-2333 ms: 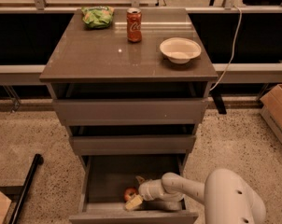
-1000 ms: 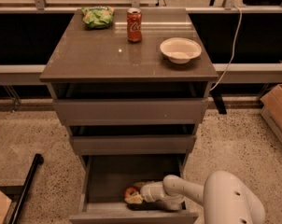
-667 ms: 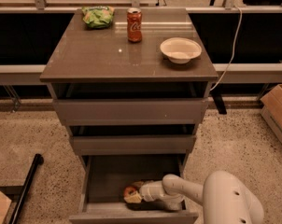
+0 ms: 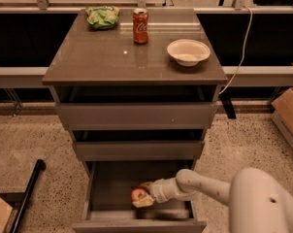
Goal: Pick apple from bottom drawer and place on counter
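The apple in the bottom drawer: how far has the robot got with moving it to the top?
Done: the bottom drawer is open and the gripper is down inside it, right at the apple. In hand: lifting it out. Left: setting it on the counter.

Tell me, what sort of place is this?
Likely a lab test corner: a lone cabinet whose counter holds a soda can, bowl and snack bag, with a robot gripper in the bottom drawer at the apple.

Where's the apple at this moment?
In the camera view, the apple is being lifted in the open bottom drawer, near its middle, with the gripper holding it, reaching in from the picture's right.
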